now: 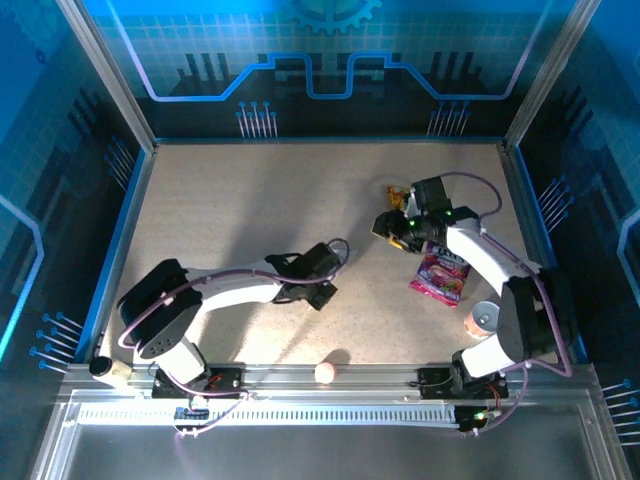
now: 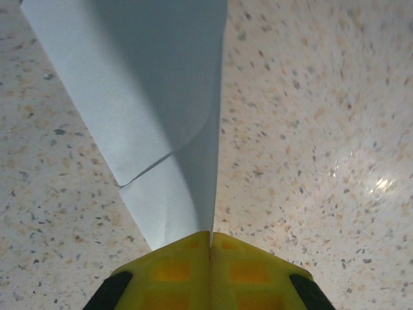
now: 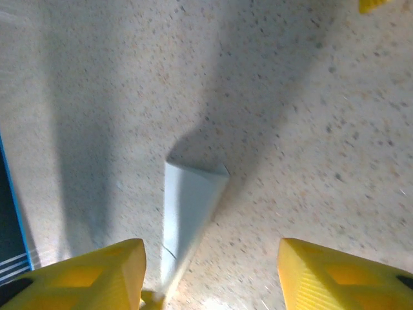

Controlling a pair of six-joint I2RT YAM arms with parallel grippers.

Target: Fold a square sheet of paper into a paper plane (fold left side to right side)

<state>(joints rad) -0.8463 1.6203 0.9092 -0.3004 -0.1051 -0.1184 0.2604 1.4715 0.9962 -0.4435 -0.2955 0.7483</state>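
Note:
The paper plane is a slim white folded dart, standing on edge over the speckled table with its point towards the camera. My left gripper is shut on its near tip, the yellow fingers pressed together around the paper. In the top view the left gripper sits near the table's middle. The right wrist view shows the same dart from its wide tail end, slightly blurred. My right gripper is open above the table beside it, holding nothing. From above, the right gripper hangs at the right.
A pink snack packet and a can lie by the right arm. A yellow snack packet sits just behind the right gripper, its corner showing. A small peach ball rests at the near edge.

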